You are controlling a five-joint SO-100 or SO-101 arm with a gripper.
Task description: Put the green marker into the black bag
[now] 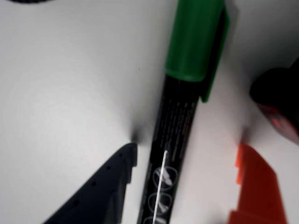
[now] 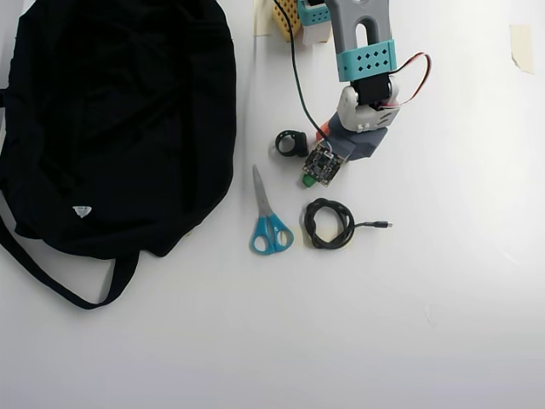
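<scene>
— What's the pen look like from where you stand?

— The green marker [image 1: 180,112] has a slim black barrel and a bright green cap with a clip down one side. In the wrist view it lies flat on the white table [image 1: 60,93], cap pointing away from the camera.

— Any writing on it?

— There's fine pale print along the barrel, too blurred to read, plus a white line and a few round crossed-out symbols nearer the camera. No brand I can make out.

— And the gripper?

— The gripper [image 1: 184,156] is partly open, with the marker lying between its two fingers: a dark one just beside the barrel on the left of the wrist view, an orange one further off on the right. Neither is touching the pen. Something black with a bit of red [image 1: 280,105] sits at the right edge.

— From above?

— The arm covers most of it; only a green tip [image 2: 307,181] peeks out below the wrist. The black bag [image 2: 111,119], with its small white tag, lies well apart on the left of the overhead view. Blue-handled scissors [image 2: 268,220] and a coiled black cable [image 2: 330,223] lie nearby.
</scene>
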